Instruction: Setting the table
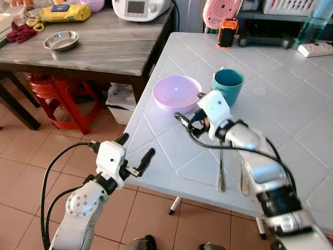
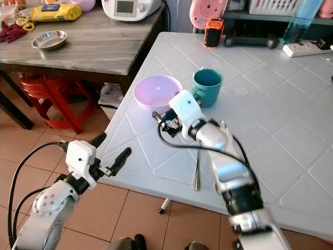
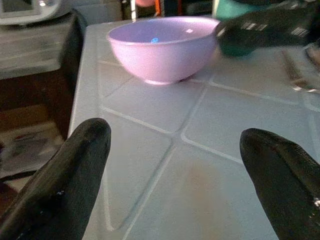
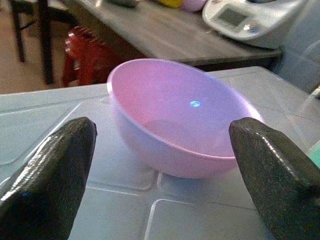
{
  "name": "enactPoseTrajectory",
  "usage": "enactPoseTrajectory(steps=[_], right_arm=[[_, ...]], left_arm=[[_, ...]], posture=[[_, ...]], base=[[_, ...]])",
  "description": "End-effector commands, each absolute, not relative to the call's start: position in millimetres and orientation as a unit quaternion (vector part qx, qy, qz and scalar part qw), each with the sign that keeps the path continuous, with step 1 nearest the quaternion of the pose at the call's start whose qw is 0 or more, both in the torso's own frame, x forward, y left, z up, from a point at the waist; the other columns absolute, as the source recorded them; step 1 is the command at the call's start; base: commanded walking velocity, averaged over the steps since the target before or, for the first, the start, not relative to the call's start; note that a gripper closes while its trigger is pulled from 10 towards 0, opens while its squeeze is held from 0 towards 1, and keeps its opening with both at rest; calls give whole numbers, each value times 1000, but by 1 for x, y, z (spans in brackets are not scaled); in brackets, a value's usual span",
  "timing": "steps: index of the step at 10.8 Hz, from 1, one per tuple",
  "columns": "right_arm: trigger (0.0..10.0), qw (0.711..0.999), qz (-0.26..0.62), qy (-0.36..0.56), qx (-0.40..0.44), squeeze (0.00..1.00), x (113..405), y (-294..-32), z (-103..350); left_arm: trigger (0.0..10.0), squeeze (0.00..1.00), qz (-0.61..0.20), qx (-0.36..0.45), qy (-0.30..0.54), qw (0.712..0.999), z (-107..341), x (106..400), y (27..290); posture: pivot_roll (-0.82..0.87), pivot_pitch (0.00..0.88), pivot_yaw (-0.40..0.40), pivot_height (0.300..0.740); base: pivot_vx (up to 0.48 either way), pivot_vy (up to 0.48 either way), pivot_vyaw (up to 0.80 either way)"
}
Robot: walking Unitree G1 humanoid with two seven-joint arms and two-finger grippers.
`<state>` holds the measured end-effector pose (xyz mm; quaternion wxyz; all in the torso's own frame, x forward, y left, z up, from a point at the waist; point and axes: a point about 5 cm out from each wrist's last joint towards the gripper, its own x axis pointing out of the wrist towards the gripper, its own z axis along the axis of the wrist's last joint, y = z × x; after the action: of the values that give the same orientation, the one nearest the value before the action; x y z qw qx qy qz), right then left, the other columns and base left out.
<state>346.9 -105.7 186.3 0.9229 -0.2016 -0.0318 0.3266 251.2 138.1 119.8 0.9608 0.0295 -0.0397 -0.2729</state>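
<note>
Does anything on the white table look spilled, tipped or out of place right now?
Nothing stands out. The pink bowl and teal mug stand upright on the white table, both empty. The cutlery lies flat near the front edge, partly hidden by the right arm.

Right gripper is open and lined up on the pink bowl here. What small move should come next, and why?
Probably ease the right gripper forward until its open fingers straddle the pink bowl's rim, then close. The wrist view shows the bowl centred between both fingers but its rim not yet between them. The teal cup stands close beside it, so a short, straight advance seems safest.
</note>
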Motion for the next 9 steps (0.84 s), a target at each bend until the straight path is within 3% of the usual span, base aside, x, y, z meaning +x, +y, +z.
enactPoseTrajectory(steps=[1,5,9], right_arm=[[10000,910,353,-22,-214,0,350,-100,187],[10000,867,422,8,-264,0,362,-94,194],[10000,838,433,39,-329,0,380,-105,197]], left_arm=[[10000,0,-294,21,-43,955,122,247,135],[10000,0,-295,12,-44,954,123,249,129],[10000,0,-295,12,-32,955,120,249,130]], posture=[[-19,170,70,740],[-29,171,64,740],[-26,171,68,740]], base=[[0,0,0],[0,0,0],[0,0,0]])
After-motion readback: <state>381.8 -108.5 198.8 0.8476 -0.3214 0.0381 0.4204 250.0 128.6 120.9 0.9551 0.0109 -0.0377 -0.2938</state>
